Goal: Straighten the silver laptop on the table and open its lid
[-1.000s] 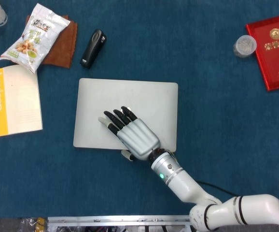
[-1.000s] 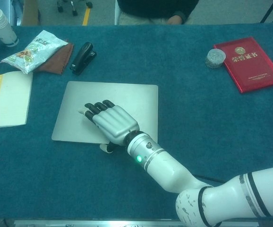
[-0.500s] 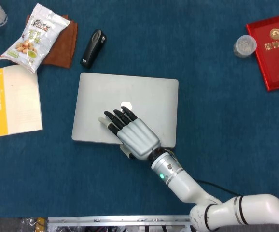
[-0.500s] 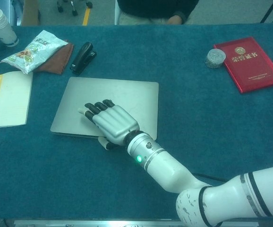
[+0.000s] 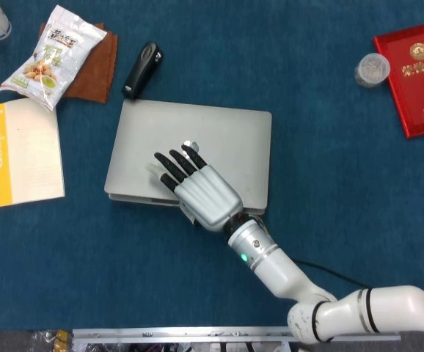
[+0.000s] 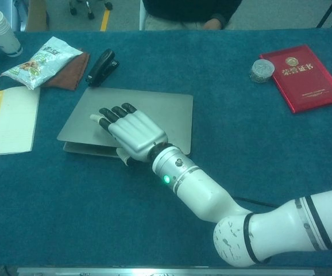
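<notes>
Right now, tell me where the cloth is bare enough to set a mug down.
Bare cloth lies between the silver laptop and the red booklet, and along the near edge left of the right hand. The far-left corner is crowded: stapler, snack bag, brown cloth, Lexicon book.

The right hand [image 5: 197,189] reaches forward palm down on its outstretched arm, fingers [image 6: 113,112] extended and slightly spread

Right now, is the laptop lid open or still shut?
Partly open: the lid is raised off the base at the front edge, gripped by the right hand.
</notes>
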Tool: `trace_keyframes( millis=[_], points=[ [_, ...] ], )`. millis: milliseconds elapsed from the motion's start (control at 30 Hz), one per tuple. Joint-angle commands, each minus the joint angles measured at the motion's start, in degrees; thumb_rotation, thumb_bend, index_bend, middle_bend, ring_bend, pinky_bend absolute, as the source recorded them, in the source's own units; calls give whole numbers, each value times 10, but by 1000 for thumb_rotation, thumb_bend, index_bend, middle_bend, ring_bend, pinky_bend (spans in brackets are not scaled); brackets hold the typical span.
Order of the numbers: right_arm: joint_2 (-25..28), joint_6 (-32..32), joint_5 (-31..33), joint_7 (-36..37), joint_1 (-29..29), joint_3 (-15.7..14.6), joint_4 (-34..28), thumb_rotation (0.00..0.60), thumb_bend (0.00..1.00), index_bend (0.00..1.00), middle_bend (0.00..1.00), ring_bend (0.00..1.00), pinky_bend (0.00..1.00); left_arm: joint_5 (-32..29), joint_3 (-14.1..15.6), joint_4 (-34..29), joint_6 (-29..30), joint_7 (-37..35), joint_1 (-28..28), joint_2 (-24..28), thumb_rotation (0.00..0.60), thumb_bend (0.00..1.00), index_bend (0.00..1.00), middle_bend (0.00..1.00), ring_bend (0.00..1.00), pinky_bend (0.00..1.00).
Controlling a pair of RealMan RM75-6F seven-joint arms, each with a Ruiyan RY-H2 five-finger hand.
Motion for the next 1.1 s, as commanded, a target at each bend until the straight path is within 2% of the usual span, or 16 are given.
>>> trace_keyframes(
  millis=[33,100,367,600,867,1100],
  points=[
    [5,1,6,-11,10,11,-6,600,490,0,0,0,20,10,11,-11,-15,2,-3,14,599,277,238,305,227,189],
    [9,2,9,-19,16,17,-10,600,490,0,0,0,20,19,16,-15,-16,0,-4,17,598,277,275,338,252,218],
    [21,8,26,-39,35,32,-19,600,489,0,0,0,20,66,32,-30,-11,-6,-12,31,599,277,395,445,314,220],
    [26,15,41,-49,48,39,-22,600,489,0,0,0,20,112,50,-38,-8,-26,-23,39,599,277,399,447,314,220],
    [34,27,52,-56,60,46,-30,600,489,0,0,0,20,161,69,-34,-20,-52,-49,43,596,277,352,383,291,220],
    [43,37,63,-62,68,47,-38,600,489,0,0,0,20,211,89,-34,-58,-54,-95,46,555,277,256,229,150,174]
  ],
)
